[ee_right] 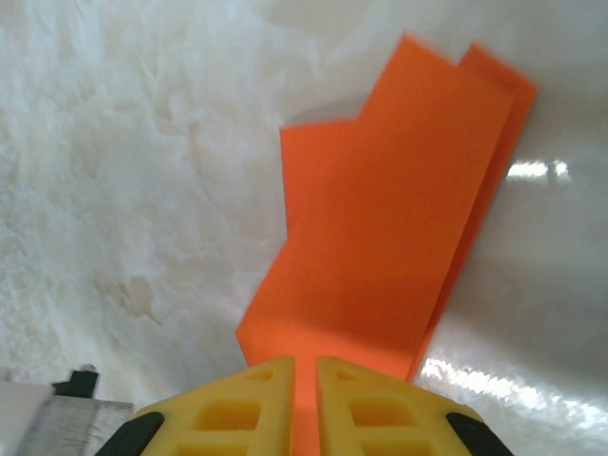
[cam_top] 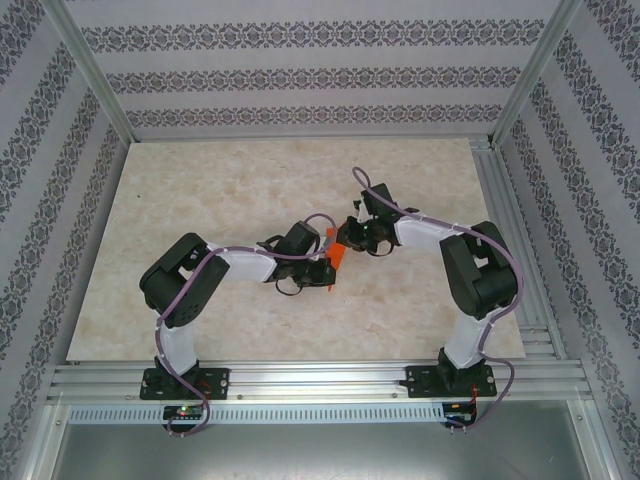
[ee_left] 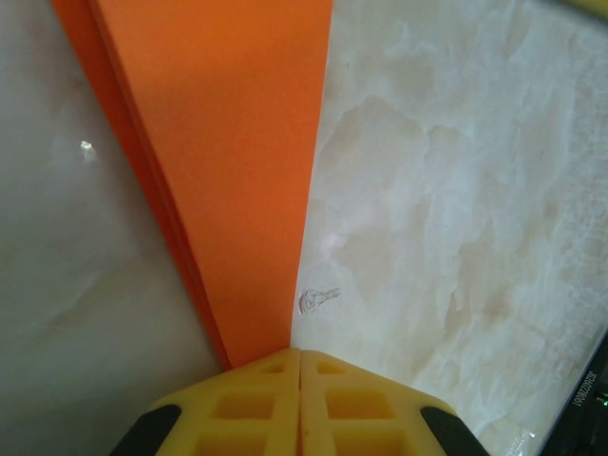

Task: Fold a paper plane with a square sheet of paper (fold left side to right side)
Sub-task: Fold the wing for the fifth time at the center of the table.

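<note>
The square sheet of paper (cam_top: 338, 258) is folded into a narrow, layered orange strip and sits mid-table between my two grippers. In the left wrist view the paper (ee_left: 228, 171) tapers down to my left gripper (ee_left: 300, 356). Its yellow jaws are pressed together, and the narrow end runs under the left finger; I cannot tell whether it is pinched. In the right wrist view the paper (ee_right: 399, 218) fans away in stepped layers. My right gripper (ee_right: 305, 366) is slightly open on its near end, with orange showing in the slit between the jaws. From above, the left gripper (cam_top: 328, 268) and right gripper (cam_top: 350, 243) nearly meet.
The marble-patterned table (cam_top: 250, 190) stretches bare to the left and back. Aluminium rails (cam_top: 520, 250) run along its right and near edges, and patterned walls close it in. A small scratch (ee_left: 318, 299) marks the tabletop beside the paper.
</note>
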Controlling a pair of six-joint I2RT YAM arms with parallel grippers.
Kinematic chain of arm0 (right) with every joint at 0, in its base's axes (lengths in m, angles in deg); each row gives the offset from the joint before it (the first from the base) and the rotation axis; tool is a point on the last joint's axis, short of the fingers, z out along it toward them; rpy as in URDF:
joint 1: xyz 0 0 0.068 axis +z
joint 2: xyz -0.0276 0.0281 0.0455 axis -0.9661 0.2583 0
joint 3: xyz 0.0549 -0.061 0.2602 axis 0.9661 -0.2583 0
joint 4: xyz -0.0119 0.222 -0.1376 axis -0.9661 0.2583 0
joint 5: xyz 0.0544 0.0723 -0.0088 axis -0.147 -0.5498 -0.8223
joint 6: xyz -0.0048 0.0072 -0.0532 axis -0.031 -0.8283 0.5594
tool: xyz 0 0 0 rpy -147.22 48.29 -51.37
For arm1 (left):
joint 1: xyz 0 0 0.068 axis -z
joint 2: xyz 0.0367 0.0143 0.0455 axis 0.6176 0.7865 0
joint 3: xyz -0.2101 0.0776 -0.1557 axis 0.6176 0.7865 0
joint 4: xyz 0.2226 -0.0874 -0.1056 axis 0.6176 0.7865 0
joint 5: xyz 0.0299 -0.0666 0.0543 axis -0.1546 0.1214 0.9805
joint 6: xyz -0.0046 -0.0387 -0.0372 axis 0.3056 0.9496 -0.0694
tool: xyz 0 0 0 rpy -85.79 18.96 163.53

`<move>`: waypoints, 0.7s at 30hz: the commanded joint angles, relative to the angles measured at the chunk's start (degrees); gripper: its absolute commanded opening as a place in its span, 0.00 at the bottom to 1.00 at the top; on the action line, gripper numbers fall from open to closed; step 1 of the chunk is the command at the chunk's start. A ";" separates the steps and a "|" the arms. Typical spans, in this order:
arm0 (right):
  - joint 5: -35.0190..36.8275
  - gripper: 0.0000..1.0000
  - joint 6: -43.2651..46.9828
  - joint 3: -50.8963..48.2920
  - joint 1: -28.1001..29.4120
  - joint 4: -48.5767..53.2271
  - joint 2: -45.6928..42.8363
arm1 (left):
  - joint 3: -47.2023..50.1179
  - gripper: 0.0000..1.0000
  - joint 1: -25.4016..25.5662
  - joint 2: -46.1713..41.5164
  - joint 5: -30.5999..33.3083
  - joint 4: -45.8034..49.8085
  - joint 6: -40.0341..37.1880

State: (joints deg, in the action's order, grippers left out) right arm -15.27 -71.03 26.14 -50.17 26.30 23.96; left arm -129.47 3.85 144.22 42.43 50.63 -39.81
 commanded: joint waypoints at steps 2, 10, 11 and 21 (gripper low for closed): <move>-1.08 0.14 -2.88 -0.74 1.51 -3.50 3.24 | 0.75 0.10 -0.16 1.44 0.74 2.07 -1.92; 5.80 0.14 3.66 5.87 0.27 3.63 7.82 | 1.66 0.09 -0.12 1.46 0.68 2.40 -2.19; 6.12 0.14 4.19 6.22 -0.21 3.81 8.16 | 1.88 0.09 -0.16 1.48 0.62 2.09 -2.06; 9.85 0.14 10.01 10.60 -5.35 7.13 12.21 | 3.00 0.09 -0.15 1.59 -0.42 1.49 -2.03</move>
State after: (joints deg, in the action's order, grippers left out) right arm -12.51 -64.48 34.99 -52.68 32.68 33.30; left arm -128.66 3.85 144.24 42.76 48.44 -40.69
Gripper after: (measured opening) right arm 0.143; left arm 0.090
